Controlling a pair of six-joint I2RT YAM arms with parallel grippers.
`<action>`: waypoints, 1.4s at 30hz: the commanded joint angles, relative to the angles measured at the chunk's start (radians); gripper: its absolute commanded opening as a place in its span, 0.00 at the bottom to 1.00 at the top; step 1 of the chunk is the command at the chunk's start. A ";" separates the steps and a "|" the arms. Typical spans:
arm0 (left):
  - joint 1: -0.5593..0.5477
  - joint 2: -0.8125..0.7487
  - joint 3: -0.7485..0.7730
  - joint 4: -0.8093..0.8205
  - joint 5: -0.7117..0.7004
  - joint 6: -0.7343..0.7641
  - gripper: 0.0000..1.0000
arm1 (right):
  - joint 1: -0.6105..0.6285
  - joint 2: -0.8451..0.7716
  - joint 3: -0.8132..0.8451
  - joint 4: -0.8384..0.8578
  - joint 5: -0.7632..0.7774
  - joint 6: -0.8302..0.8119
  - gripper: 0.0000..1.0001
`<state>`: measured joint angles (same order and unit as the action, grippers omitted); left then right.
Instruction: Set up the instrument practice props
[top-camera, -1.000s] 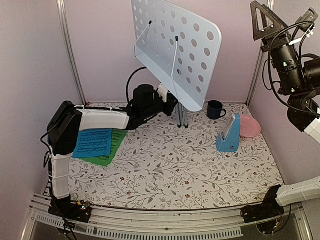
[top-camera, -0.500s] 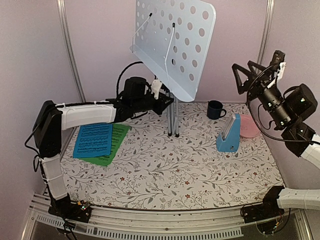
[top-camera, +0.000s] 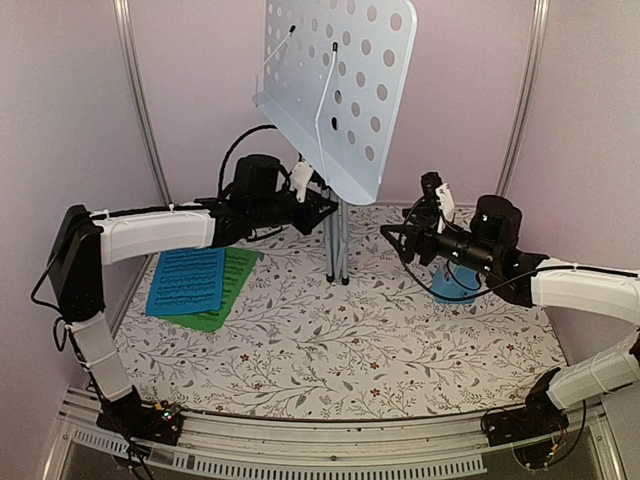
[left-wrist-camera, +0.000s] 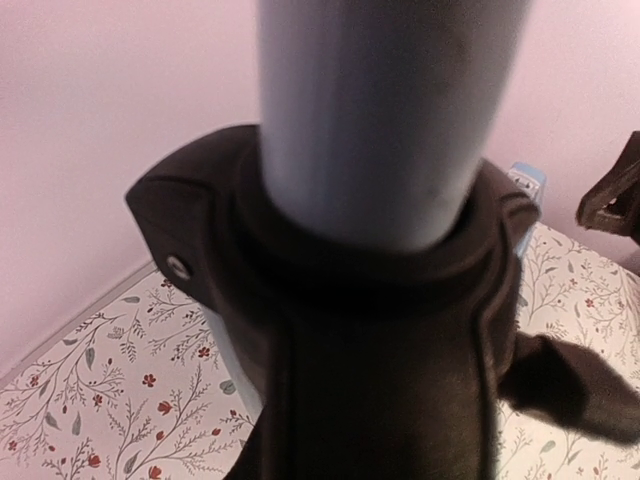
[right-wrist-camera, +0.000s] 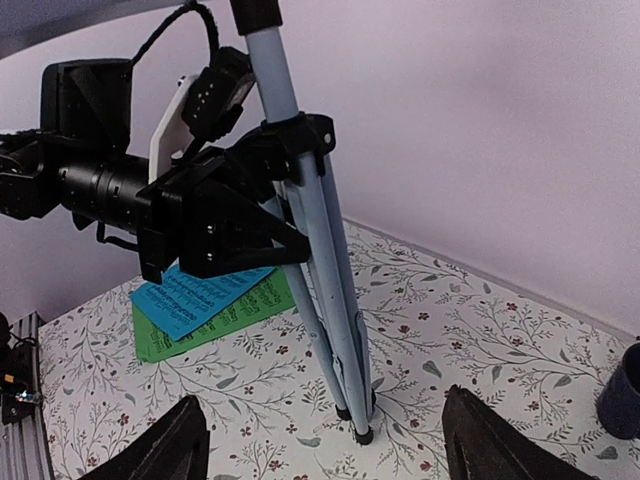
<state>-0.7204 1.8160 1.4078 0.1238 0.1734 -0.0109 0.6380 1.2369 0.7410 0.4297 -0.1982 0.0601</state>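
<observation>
The left arm (top-camera: 155, 232) lay outstretched and level, its left tool (top-camera: 322, 207) clamped round the music stand (top-camera: 335, 90) pole. The right arm (top-camera: 585, 290) extended leftward, the right tool (top-camera: 402, 238) with jaws spread wide.

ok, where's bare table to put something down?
Bare: the whole near half of the table, from the blue sheet and green sheet across to the metronome. Crowded: back centre, where the left tool grips the music stand and the right tool reaches in.

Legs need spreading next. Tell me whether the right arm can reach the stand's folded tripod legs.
Probably yes: the open right gripper faces the tripod legs with nothing between; the left gripper holds the pole higher up.
</observation>
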 joint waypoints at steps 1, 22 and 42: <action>0.009 -0.120 0.006 0.169 0.033 0.002 0.00 | -0.004 0.131 0.102 0.060 -0.169 -0.030 0.81; 0.009 -0.144 0.001 0.157 0.077 0.000 0.00 | -0.004 0.536 0.419 0.036 -0.282 -0.114 0.60; 0.009 -0.137 0.036 0.104 0.064 0.029 0.00 | -0.004 0.598 0.462 0.012 -0.239 -0.128 0.05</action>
<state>-0.7197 1.7752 1.3731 0.0990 0.2146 0.0139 0.6380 1.8305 1.1763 0.4564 -0.4644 -0.0921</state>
